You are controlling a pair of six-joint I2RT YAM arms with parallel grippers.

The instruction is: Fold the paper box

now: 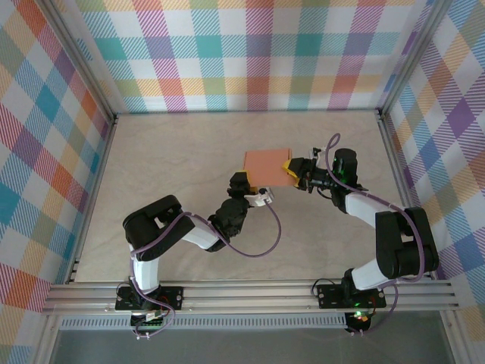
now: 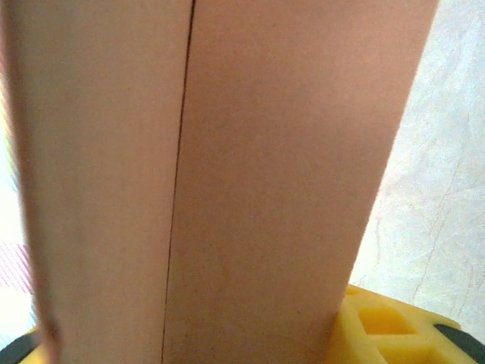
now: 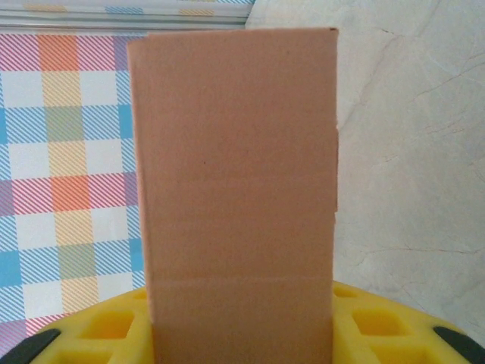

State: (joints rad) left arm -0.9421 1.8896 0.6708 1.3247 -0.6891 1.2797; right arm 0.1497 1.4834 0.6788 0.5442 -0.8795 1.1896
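Note:
The paper box (image 1: 267,165) is a salmon-orange card box held a little above the middle of the table. My right gripper (image 1: 290,171) is shut on its right end. In the right wrist view the box (image 3: 235,174) stands straight up between the yellow fingers (image 3: 371,326). My left gripper (image 1: 244,182) is at the box's near left corner. In the left wrist view the box (image 2: 265,189) sits between the jaws, with a crease line running down it. One yellow finger (image 2: 379,326) presses against its side and the other finger is mostly hidden.
The beige table (image 1: 167,152) is walled by plaid panels (image 1: 250,53) at the back and both sides. Aluminium rails (image 1: 250,292) carrying both arm bases run along the near edge. Purple cables loop beside each arm.

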